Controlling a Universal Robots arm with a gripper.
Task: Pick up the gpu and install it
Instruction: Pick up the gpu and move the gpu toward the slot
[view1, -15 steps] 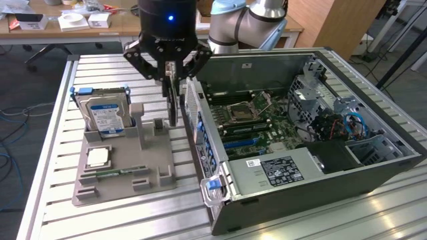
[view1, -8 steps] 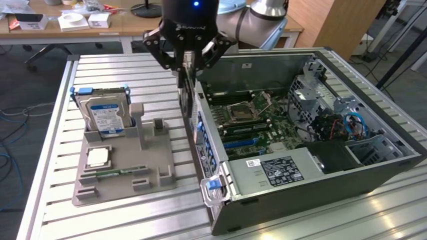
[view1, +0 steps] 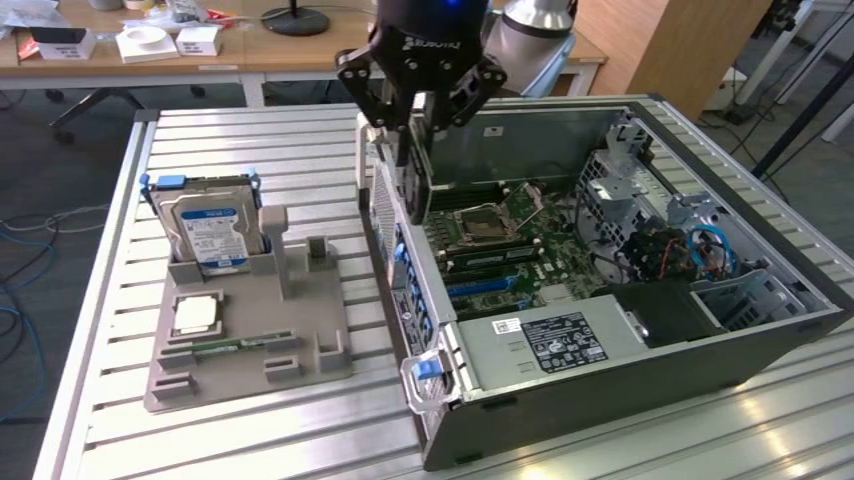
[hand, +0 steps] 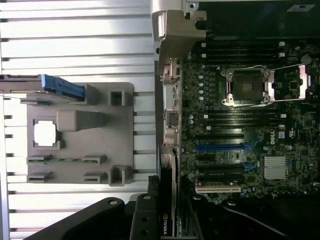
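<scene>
Robot arm's gripper (view1: 418, 112) pinches the gpu (view1: 415, 175) by its upper edge, jaws closed on the thin card. It holds the card on edge above the open case (view1: 747, 345), just inside the case wall on the exterior view's left. Hung vertically, the card points its lower edge down at the motherboard (view1: 514, 245), apparently so it can drop straight into a slot. It is not seated. On the table (view1: 267, 135), to the exterior view's left of the case, a grey tray (view1: 314, 310) props the hard drive (view1: 207, 230) upright at its far end.
</scene>
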